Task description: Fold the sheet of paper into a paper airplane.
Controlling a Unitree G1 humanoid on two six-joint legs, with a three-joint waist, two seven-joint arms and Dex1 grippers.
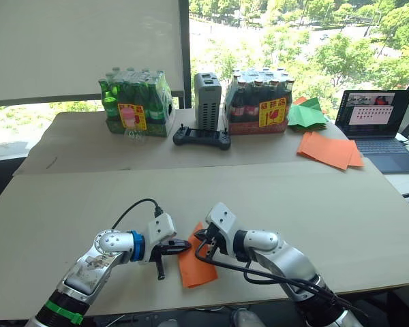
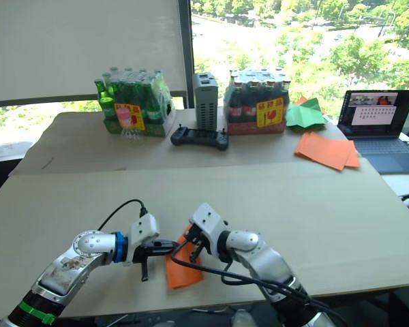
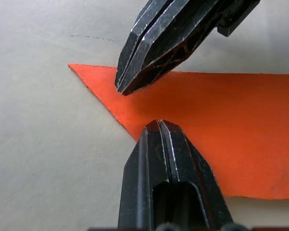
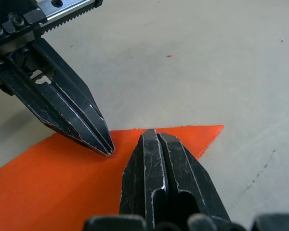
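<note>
Both claws meet over the folded orange paper near the table's front edge in the left eye view; the left claw (image 1: pixel 179 245) comes in from the left with its black fingers pressed together, its tip at the paper's left edge, and the right claw (image 1: pixel 203 240) reaches from the right, its tip at the upper end of the paper airplane (image 1: pixel 196 267), which lies flat as a narrow slanted strip on the table (image 1: pixel 293 197); well apart, at the far right, sit the flat orange sheets (image 1: pixel 329 150) and green paper (image 1: pixel 307 114).

From the right eye view the same layout holds; the two tips stand just beside each other above the paper's top corner.

Along the left wrist view, the left claw's fingers are closed on nothing, lying over the slanted edge; the right claw's closed tip bears on the orange surface near the pointed corner.

Through the right wrist view, the right claw's fingers are likewise together, resting on the paper beside its point; the paper looks thin, flat and sharply pointed at one end.

My judgement: a crease is being pressed flat, mid-task; next one tip should pin the paper while the other runs along the fold.
</note>
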